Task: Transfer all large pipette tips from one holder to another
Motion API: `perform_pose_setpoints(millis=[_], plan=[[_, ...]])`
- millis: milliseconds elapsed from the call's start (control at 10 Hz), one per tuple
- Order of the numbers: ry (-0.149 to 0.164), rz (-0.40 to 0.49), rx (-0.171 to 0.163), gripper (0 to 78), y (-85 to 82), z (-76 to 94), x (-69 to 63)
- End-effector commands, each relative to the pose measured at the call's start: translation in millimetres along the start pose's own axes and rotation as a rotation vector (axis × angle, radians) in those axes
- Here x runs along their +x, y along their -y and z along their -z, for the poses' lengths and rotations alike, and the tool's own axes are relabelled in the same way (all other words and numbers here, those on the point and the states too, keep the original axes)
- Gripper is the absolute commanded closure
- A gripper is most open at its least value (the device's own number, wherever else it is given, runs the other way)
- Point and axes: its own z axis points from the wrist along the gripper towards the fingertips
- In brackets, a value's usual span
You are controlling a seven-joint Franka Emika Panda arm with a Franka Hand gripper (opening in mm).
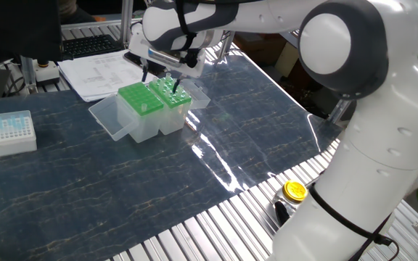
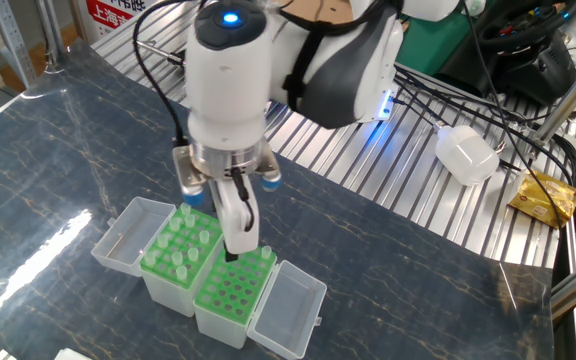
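Two green-topped holders stand side by side with their clear lids open. In the other fixed view the left holder (image 2: 174,262) carries several large pipette tips (image 2: 184,212), clear with round collars. The right holder (image 2: 230,292) shows one tip (image 2: 268,254) at its far corner. My gripper (image 2: 232,250) hangs just above the seam between the two holders, at their far side. In one fixed view its two dark fingers (image 1: 145,71) stand apart over the holders (image 1: 154,101), so the gripper (image 1: 160,75) is open with nothing seen between them.
A small white box of bluish tips (image 1: 7,132) sits at the table's left. Papers (image 1: 96,76) lie behind the holders. A yellow-capped object (image 1: 294,191) rests at the metal edge. A white adapter (image 2: 466,155) and cables lie on the slatted surface.
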Motion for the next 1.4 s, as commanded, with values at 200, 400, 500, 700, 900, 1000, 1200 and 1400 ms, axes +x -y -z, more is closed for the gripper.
perform_pose_setpoints(millis=[200,400,500,700,900,1000,1200,1400], plan=[[0.004,0.035,-0.007,0.1,3.0,-2.7,-7.3],[0.004,0.047,-0.013,0.1,7.2,-5.9,-12.7],[0.003,0.042,-0.015,0.1,8.2,-6.6,-13.9],[0.004,0.045,-0.016,0.1,9.9,-8.3,-16.1],[0.012,0.052,-0.021,0.1,10.3,-13.0,-18.2],[0.014,0.051,-0.023,0.1,9.9,-15.8,-18.9],[0.023,0.043,-0.029,74.9,8.8,-19.1,-19.1],[0.023,0.043,-0.029,74.9,8.8,-19.1,-19.1]])
